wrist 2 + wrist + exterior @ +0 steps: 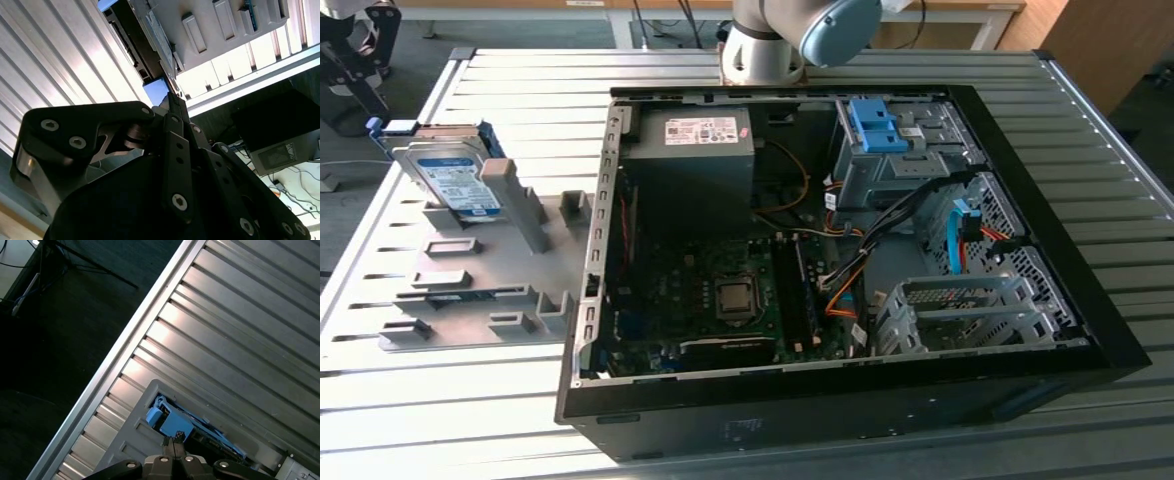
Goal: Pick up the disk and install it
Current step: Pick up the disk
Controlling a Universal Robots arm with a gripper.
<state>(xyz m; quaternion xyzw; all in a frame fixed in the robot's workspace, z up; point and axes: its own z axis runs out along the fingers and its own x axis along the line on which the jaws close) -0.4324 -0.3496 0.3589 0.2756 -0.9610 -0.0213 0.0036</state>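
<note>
The disk (451, 180) stands on edge, leaning slightly, in a slot of a grey holder (480, 290) that lies on the slatted metal worktop (440, 420), towards the exterior view's left and apart from the open computer case (787, 425). It is a flat silver-metal rectangle, its broad face carrying a white-and-blue label, and bright blue plastic rails run along its edges, with a blue tab jutting out at the upper end. In the first wrist view that blue rail end (167, 422) sits directly ahead of the end effector (173, 441), whose two dark fingers are drawn together so that the tips meet; whether the tips touch the blue plastic cannot be told. In the second wrist view the end effector (174, 97) likewise tapers to a closed point just beside a blue corner of the carrier (157, 92), with the holder's grey ribs beyond. Inside the case lie a green circuit board, a grey box with a white sticker (694, 160) and a separate blue bracket (874, 125).
</note>
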